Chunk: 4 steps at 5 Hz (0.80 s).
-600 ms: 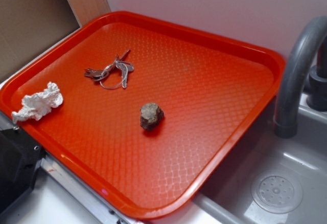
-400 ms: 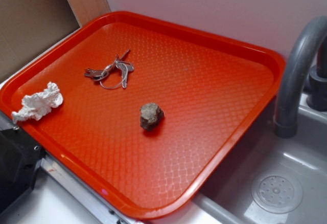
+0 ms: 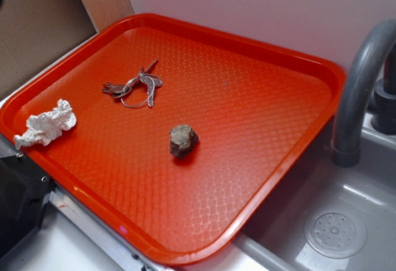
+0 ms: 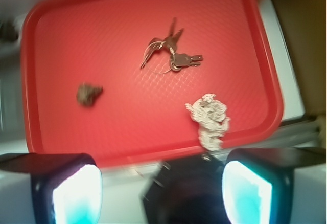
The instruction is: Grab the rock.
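The rock (image 3: 183, 140) is a small lumpy brown-grey stone lying near the middle of the red tray (image 3: 266, 178). In the wrist view the rock (image 4: 88, 94) lies at the tray's left part, far above my gripper (image 4: 162, 196). The gripper is open and empty, its two pale fingertips (image 4: 76, 196) wide apart at the bottom of the wrist view, high above the tray's near edge. The gripper does not show in the exterior view.
A bunch of metal keys (image 3: 133, 86) lies at the tray's back left. A crumpled white paper wad (image 3: 46, 125) rests by the tray's left rim. A grey faucet (image 3: 359, 85) and a sink (image 3: 337, 231) stand to the right. A black block (image 3: 18, 200) sits at front left.
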Motion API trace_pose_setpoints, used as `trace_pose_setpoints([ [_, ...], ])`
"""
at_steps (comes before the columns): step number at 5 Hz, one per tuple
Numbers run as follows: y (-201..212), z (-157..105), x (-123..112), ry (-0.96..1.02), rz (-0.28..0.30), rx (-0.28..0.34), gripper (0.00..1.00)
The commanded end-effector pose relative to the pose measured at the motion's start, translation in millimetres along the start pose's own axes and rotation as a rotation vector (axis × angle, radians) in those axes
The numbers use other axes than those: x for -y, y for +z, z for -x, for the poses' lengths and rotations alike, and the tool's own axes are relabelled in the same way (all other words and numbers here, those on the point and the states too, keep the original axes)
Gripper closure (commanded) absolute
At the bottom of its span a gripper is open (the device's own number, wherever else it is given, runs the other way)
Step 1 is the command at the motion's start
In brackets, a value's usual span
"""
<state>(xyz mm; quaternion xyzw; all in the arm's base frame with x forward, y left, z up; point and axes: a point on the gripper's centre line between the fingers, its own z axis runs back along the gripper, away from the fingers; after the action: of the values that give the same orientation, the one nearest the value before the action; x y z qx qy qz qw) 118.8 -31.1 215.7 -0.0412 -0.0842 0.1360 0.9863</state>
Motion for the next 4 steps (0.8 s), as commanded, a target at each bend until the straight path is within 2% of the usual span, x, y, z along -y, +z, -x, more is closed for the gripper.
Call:
trace_pose_setpoints([
  [1,-43,-13,43,0.209,-0.042,0.123,0.0],
  [2,-73,-25,67,0.162,-0.066,0.161,0.0],
  [3,-101,-31,83,0.13,-0.083,0.168,0.0],
  [4,-131,-35,94,0.131,-0.044,0.162,0.0],
])
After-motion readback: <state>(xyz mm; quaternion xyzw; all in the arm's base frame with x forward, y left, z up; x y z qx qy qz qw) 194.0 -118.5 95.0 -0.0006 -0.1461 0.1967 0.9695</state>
